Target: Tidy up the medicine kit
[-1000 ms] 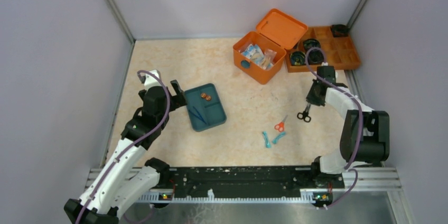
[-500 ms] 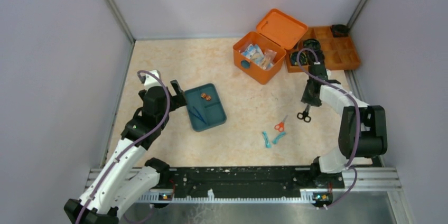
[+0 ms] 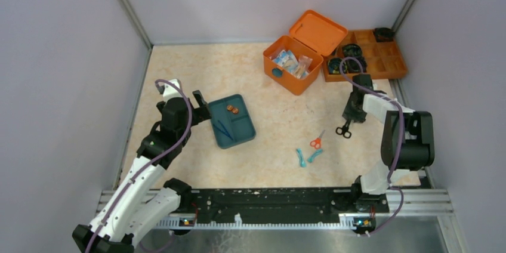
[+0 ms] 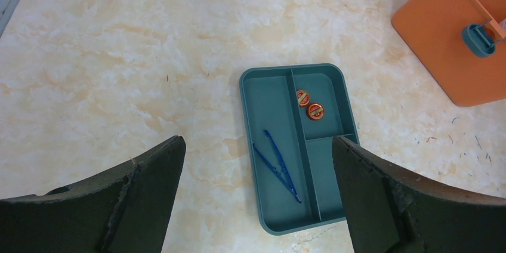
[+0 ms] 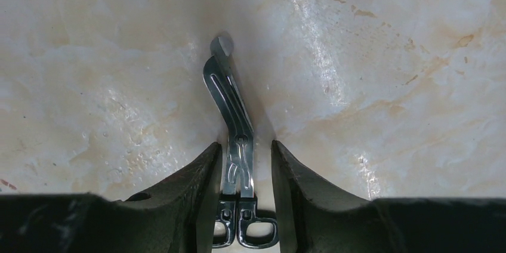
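The medicine kit (image 3: 292, 65) is an orange box with its lid (image 3: 318, 31) open and packets inside, at the back right; its front wall and teal latch show in the left wrist view (image 4: 459, 44). My right gripper (image 3: 352, 116) points down over black-handled scissors (image 3: 343, 129) lying on the table. In the right wrist view its fingers straddle the scissors (image 5: 234, 122) with a narrow gap on the right; the right gripper (image 5: 243, 148) is only slightly open. My left gripper (image 3: 201, 107) is wide open and empty, above and left of the teal tray (image 4: 296, 145).
The teal tray (image 3: 235, 120) holds blue tweezers (image 4: 276, 166) and two small round tins (image 4: 309, 104). Orange-handled scissors (image 3: 317, 141) and teal tools (image 3: 307, 157) lie at the front middle. A flat orange divided tray (image 3: 382, 56) with black items sits at the back right, against the walls.
My right arm has shifted, its forearm swinging in and the wrist settling down over the black scissors. The scissors and the left arm have not moved.
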`<state>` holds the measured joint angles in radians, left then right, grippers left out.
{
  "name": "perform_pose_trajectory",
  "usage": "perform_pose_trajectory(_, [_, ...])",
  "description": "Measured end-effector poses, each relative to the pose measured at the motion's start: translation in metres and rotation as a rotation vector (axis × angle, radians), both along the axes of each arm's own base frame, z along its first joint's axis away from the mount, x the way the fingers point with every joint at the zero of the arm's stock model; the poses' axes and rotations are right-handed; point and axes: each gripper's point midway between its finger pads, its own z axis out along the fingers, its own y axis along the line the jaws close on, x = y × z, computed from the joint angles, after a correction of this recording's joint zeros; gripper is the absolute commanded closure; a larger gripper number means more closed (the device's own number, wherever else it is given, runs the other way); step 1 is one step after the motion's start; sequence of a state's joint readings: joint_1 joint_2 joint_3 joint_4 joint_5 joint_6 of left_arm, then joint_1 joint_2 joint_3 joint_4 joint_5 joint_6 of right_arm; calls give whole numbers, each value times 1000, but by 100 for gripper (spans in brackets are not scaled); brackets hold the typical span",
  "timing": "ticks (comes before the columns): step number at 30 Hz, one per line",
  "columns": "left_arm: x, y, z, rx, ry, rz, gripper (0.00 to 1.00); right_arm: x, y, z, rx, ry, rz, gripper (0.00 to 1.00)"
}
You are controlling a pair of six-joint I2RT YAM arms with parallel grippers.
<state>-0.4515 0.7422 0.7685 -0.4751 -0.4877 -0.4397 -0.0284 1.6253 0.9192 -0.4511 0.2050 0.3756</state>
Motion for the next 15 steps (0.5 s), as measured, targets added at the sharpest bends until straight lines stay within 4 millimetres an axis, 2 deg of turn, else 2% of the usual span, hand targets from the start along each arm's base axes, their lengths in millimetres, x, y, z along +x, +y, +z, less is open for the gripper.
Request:
perform_pose_trajectory(3, [0, 0, 0, 0, -1, 0, 1, 4, 0, 0, 3, -13, 2, 67])
perform_pose_trajectory(12, [0, -1, 1, -2, -2, -2, 1, 10, 2, 0, 13, -29, 4, 96])
perform_pose_trajectory(15, [0, -1, 1, -3, -3, -2, 1, 11, 2, 0, 12, -34, 4, 99])
